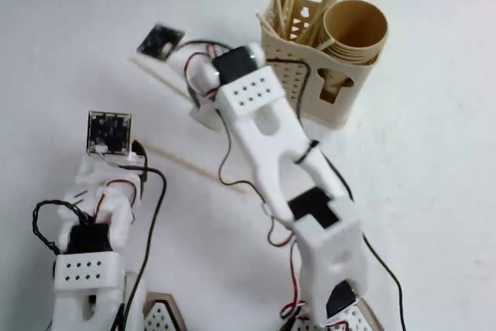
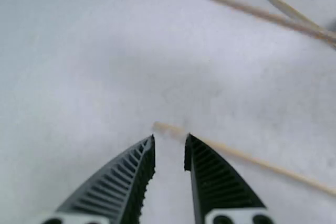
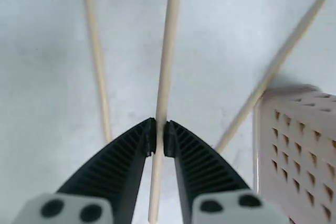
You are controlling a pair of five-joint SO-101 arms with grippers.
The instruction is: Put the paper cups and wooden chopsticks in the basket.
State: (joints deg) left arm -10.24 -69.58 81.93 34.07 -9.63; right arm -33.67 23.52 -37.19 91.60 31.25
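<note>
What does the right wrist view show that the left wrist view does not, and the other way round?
Right wrist view's own: the right gripper, fingers shut on a held chopstick, and a corner of the basket to one side. Left wrist view's own: the left gripper, fingers open, with a near chopstick whose end lies just past their tips. Shared: the white table and other loose chopsticks lying on it.
</note>
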